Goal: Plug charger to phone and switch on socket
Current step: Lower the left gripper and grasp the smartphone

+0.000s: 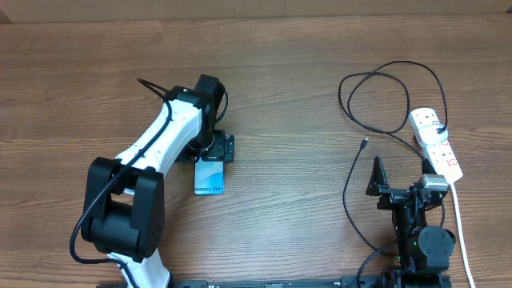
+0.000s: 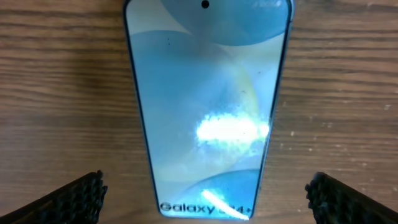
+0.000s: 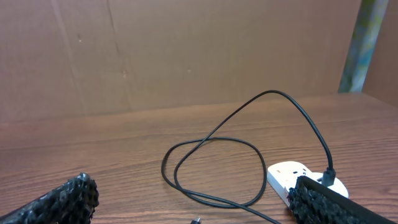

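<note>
**Risk: phone (image 1: 210, 179) spins, charger (image 1: 376, 128) snags**

Overhead: the left gripper (image 1: 218, 150) gapes empty over the phone, left of centre. The right gripper (image 1: 402, 178), also wide and empty, sits near right, short of the charger tip and the socket (image 1: 436, 140).

Left wrist: fingers (image 2: 81, 196) straddle the phone untouched, so a lopsided close could spin it.

Right wrist: the looped charger may snag.

The left arm (image 1: 156, 140) extends from its near-left base toward the far centre, left gripper (image 1: 216, 150) pointing down, jaws spread wide; the right gripper (image 1: 402, 180), near right, likewise spread.
</note>
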